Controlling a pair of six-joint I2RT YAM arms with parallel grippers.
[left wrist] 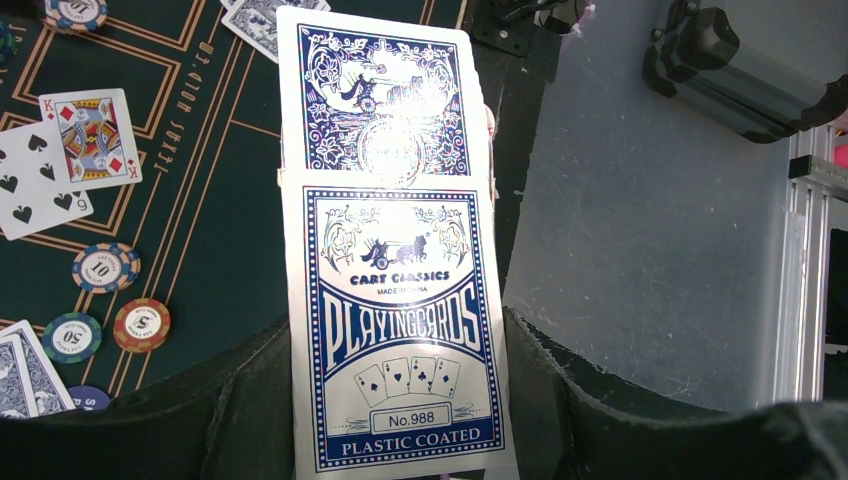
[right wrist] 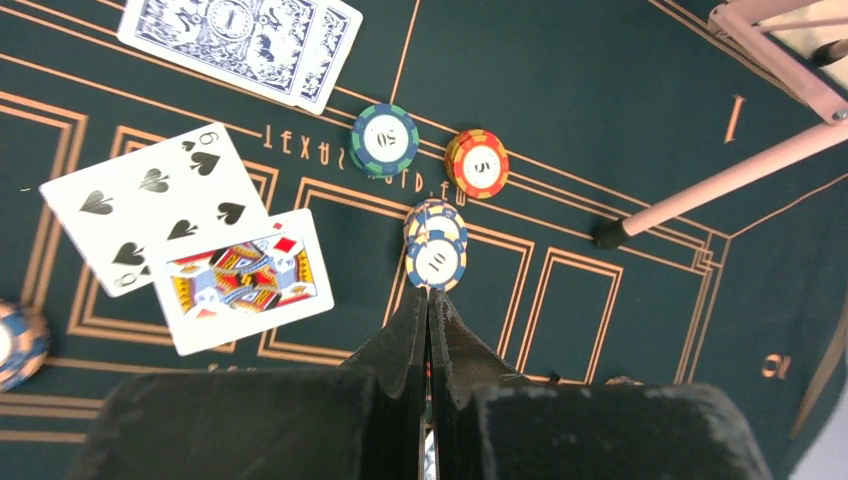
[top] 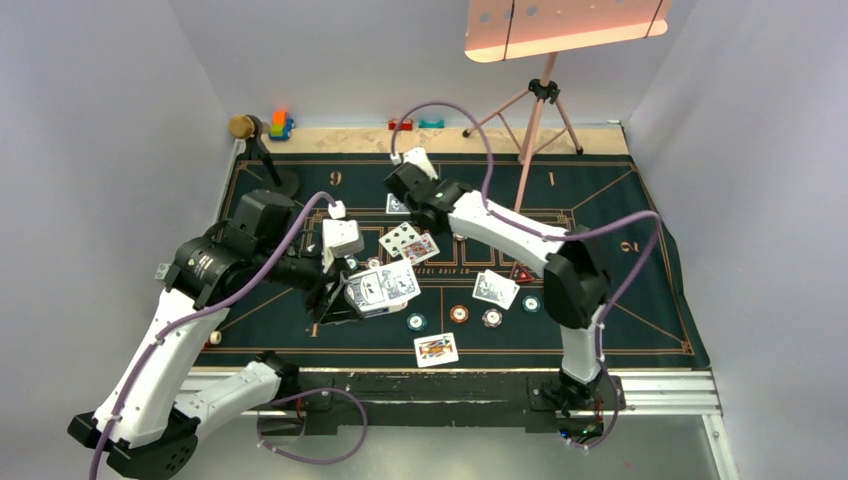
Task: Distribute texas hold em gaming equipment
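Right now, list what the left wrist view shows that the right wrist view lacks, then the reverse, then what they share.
Left wrist only: a card pack clamped in the left gripper, and a grey surface beside the mat. Right wrist only: the shut, empty right gripper near a 10 chip, and a pink tripod leg. Both: the nine of spades, king of diamonds and green felt mat.

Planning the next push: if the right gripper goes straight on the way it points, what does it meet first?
The shut right gripper points at the 10 chips just past its tips, so those likely come first. It may be touching them now; its height over the felt is unclear.
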